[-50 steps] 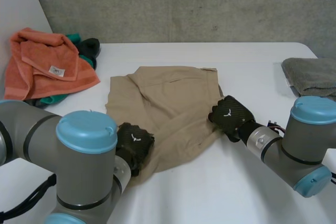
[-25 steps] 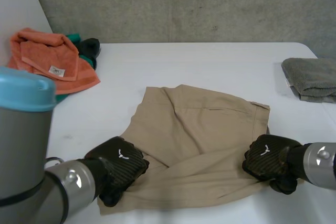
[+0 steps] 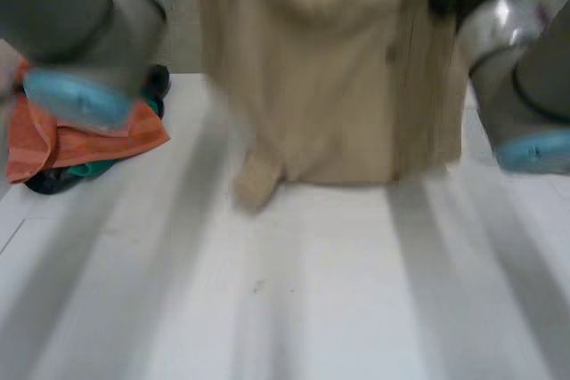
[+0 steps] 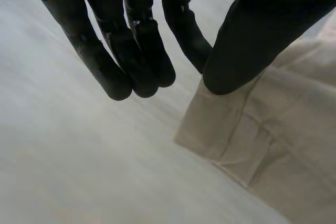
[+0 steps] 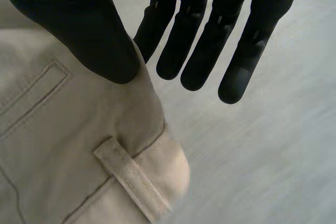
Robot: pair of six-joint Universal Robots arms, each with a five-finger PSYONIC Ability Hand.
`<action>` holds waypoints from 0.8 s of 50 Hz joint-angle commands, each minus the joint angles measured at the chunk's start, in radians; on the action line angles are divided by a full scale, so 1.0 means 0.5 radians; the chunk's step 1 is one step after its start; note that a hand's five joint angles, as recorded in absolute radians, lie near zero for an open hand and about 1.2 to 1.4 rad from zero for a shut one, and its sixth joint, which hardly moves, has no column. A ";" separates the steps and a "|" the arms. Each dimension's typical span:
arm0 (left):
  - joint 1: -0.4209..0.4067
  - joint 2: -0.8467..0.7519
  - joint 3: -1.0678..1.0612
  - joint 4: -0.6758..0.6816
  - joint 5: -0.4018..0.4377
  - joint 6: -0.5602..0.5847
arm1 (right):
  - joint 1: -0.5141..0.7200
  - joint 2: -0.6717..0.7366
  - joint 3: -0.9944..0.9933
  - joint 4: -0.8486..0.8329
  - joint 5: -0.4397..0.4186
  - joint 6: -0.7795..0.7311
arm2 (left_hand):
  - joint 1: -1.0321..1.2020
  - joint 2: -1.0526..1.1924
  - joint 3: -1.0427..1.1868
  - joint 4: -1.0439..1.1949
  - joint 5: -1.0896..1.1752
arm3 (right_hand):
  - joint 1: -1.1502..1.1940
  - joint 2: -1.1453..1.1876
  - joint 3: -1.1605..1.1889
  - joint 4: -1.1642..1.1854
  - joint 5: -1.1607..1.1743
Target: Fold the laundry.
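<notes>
- Holds khaki shorts (image 3: pixel 329 68) aloft between both hands, hanging as a broad sheet in front of the white table (image 3: pixel 294 300), about midway between the two arms.
- Cannot tell whether the lower hem touches the tabletop; blurred there, with one lower corner drooping a little below the rest.
- Pinches one upper corner of the shorts with the left hand (image 4: pixel 131 51): thumb pressed onto the cloth against the nearest finger, the other fingers straight and close together just beside the fabric edge.
- Pinches the opposite upper corner with the right hand (image 5: pixel 194 40): thumb bearing down on the cloth beside the waistband, fingers straight and slightly spread along the cloth's edge.
- Shows a belt loop (image 5: pixel 131 174) sewn across the waistband near the right thumb, and a stitched pocket outline further along the fabric on the thumb's other side.
- Frames the garment with the left arm (image 3: pixel 80 15) raised high at one side and the right arm (image 3: pixel 517 86) raised high at the other, grey joints and light-blue caps facing the head camera.
- Shows an orange towel (image 3: pixel 80 135) heaped at the table's left side, well apart from the shorts, lying on top of a green cloth (image 3: pixel 89 169) and a dark garment (image 3: pixel 49 182).
</notes>
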 commanded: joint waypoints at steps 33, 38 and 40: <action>0.020 -0.373 -0.925 -0.432 -0.075 -0.327 | 0.143 0.773 0.489 0.245 -0.093 -0.497 | 0.459 0.400 0.414 0.397 0.472 | 0.561 0.418 0.413 0.398 0.450; 0.011 -0.213 -1.035 -0.647 -0.069 -0.303 | 0.130 0.528 0.627 0.506 -0.105 -0.506 | 0.459 0.400 0.414 0.397 0.472 | 0.561 0.418 0.413 0.398 0.450; 0.017 -0.124 -1.109 -0.739 -0.057 -0.263 | 0.118 0.390 0.706 0.644 -0.126 -0.512 | 0.459 0.400 0.414 0.397 0.472 | 0.561 0.418 0.413 0.398 0.450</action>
